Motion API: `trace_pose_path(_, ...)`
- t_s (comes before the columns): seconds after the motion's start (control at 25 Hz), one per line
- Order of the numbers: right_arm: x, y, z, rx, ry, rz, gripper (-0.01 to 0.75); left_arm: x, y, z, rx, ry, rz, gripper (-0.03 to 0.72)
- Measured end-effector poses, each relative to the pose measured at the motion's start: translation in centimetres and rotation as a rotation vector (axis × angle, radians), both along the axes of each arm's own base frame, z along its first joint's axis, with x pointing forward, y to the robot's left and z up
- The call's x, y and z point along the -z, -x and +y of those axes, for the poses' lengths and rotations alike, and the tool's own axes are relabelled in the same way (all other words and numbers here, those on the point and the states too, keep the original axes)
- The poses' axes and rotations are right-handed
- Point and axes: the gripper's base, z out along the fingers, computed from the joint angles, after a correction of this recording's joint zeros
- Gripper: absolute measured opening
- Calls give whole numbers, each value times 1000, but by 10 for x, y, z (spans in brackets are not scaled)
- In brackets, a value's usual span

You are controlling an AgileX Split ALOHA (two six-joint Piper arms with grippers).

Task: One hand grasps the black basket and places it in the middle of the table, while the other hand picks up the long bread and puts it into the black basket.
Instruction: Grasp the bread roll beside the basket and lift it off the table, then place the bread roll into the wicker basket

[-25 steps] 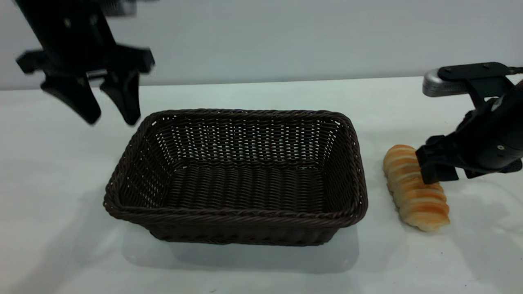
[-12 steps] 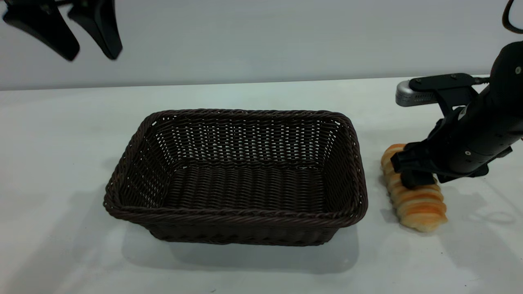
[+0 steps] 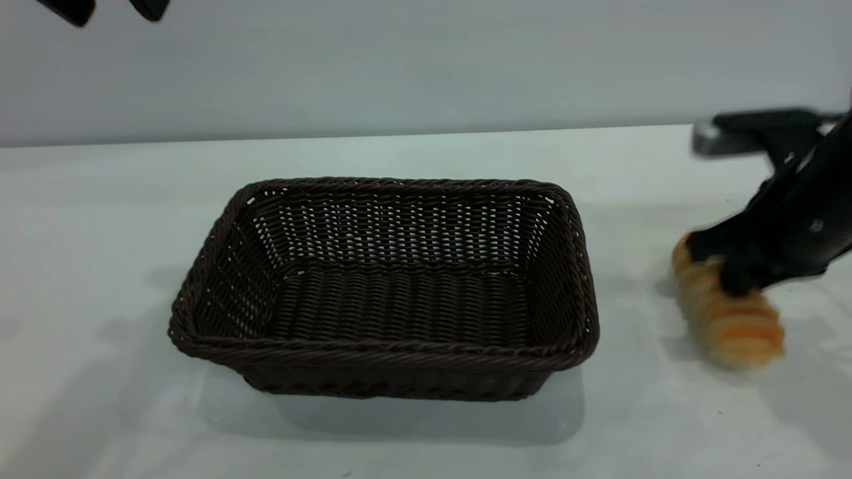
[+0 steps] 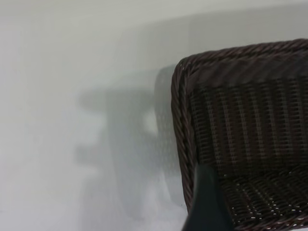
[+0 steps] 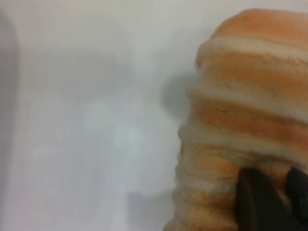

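The black basket [image 3: 383,289] stands empty at the middle of the white table [image 3: 100,199]; one corner of it shows in the left wrist view [image 4: 250,120]. The long bread [image 3: 735,322] lies right of the basket, clear of its rim, and fills the right part of the right wrist view [image 5: 240,110]. My right gripper [image 3: 725,269] is shut on the bread near its middle, its dark fingers [image 5: 260,204] pressed on the crust. I cannot tell whether the loaf is off the table. My left gripper [image 3: 110,6] is open and empty, high above the far left, only its fingertips in view.
A plain grey wall runs behind the table's far edge. The right arm's grey wrist part [image 3: 715,143] sticks out above the bread. There is bare tabletop in front of the basket and to its left.
My left gripper has risen from beside the basket's far left corner almost out of view. My right gripper closed on the bread and has shifted right with it.
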Motion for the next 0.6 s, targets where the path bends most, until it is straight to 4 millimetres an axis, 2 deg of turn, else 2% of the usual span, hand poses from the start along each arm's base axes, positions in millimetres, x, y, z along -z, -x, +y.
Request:
trace_pose_path(0.16, -53, 0, 7, -29, -18, -138, 35, -4, 2, 1, 0, 2, -12, 585)
trace_pose_path(0.24, -83, 4, 19, -65, -34, -216, 35, -4, 2, 1, 0, 2, -12, 585)
trace_pose_path(0.32, -103, 12, 36, -119, -51, -271, 35, -4, 2, 1, 0, 2, -12, 585)
trace_pose_path(0.44, -118, 26, 72, -235, -76, -315, 35, -4, 2, 1, 5, -3, -12, 585)
trace_pose_path(0.6, -119, 46, 114, -372, -96, -312, 35, -10, 7, 5, 25, -44, -25, 585)
